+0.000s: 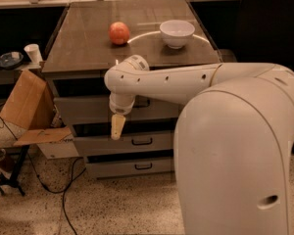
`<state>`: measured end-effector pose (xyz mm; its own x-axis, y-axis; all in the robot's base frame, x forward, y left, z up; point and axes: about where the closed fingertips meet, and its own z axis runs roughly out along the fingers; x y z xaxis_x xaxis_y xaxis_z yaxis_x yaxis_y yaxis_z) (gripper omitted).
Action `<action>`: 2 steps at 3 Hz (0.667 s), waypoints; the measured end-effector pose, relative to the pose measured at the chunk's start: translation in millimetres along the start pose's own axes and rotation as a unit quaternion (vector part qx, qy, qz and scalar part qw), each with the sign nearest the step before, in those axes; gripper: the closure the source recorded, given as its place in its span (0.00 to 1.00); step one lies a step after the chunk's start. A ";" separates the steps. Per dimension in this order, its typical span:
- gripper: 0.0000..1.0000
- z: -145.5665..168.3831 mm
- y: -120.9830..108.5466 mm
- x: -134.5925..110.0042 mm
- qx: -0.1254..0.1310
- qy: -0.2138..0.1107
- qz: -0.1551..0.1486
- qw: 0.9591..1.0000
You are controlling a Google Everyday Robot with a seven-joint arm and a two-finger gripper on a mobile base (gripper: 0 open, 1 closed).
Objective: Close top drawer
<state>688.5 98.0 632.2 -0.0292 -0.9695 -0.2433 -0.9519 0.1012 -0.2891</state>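
The top drawer (85, 110) is the wide grey drawer just under the tabletop. A dark gap shows above its front, and its black handle (143, 103) is partly hidden behind my arm. My gripper (117, 127) hangs pointing down in front of the drawer front, left of the handle. Its cream fingers are open and hold nothing. I cannot tell whether it touches the panel.
Two shallower grey drawers (137, 142) (137, 166) sit below. On the tabletop (83, 38) are an orange-red fruit (119, 33) and a white bowl (177, 33). A cardboard box (27, 102) and cables lie on the floor at left. My white body (235, 170) fills the right.
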 end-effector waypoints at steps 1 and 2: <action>0.00 -0.1 0.2 0.1 0.000 0.000 0.000 1.000; 0.00 -1.3 3.9 0.3 0.000 0.000 0.000 1.000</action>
<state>684.3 97.7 632.2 -0.0290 -0.9695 -0.2434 -0.9520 0.1010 -0.2890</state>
